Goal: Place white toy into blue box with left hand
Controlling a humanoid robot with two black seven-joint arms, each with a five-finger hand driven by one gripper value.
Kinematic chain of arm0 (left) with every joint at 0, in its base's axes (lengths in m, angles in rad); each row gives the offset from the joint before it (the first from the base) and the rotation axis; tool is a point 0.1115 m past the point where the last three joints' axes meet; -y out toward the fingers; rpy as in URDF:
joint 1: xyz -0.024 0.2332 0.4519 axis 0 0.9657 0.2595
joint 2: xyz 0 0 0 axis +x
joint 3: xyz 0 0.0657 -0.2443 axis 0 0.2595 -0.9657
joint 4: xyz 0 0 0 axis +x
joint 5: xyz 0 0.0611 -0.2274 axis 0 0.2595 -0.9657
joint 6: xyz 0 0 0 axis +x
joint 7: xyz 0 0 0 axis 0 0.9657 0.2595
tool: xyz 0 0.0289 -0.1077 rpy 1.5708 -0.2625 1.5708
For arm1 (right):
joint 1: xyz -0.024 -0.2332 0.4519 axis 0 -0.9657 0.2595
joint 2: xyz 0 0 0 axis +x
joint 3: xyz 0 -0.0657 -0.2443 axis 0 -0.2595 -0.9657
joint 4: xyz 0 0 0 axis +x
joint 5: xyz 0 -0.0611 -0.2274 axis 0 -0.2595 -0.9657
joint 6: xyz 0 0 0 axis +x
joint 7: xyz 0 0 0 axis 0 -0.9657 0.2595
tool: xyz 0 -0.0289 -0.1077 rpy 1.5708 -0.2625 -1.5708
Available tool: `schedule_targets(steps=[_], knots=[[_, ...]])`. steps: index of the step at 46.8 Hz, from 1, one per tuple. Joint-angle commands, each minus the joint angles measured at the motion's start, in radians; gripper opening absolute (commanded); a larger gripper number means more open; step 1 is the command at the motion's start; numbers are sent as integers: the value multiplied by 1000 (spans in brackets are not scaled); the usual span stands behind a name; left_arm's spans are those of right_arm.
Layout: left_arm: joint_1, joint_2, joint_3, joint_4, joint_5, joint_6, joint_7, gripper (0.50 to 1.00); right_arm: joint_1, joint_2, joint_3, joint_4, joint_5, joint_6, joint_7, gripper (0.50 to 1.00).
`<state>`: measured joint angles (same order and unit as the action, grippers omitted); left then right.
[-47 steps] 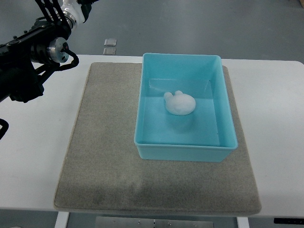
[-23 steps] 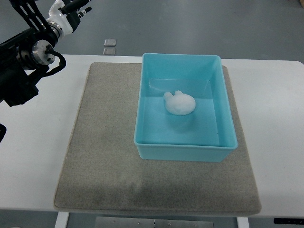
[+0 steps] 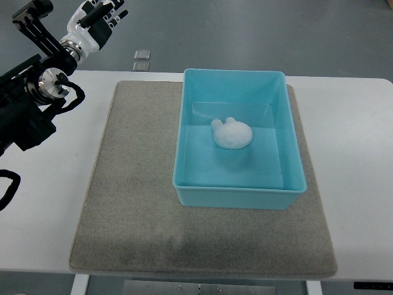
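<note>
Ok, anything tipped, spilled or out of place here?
Nothing stands out. The toy lies inside the box, which sits square on the mat. The left hand is up at the far left corner, off the mat, holding nothing.

White table (image 3: 362, 160) under grey mat (image 3: 135, 203)

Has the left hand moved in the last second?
Yes. The left hand has come down a little and shifted slightly to the picture's left.
</note>
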<state>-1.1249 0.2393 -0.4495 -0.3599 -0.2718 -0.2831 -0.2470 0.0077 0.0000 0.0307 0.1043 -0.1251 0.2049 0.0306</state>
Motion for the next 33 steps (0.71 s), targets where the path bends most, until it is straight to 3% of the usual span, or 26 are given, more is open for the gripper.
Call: schedule_targets(steps=[1,33], knots=[[2,0,-18,-2,0,1,-2,990,0,0,0,0,1,-1,0,936],[27,0,-26,-10,16,-5,-2,992,0,0,0,0,1,-1,0,936]])
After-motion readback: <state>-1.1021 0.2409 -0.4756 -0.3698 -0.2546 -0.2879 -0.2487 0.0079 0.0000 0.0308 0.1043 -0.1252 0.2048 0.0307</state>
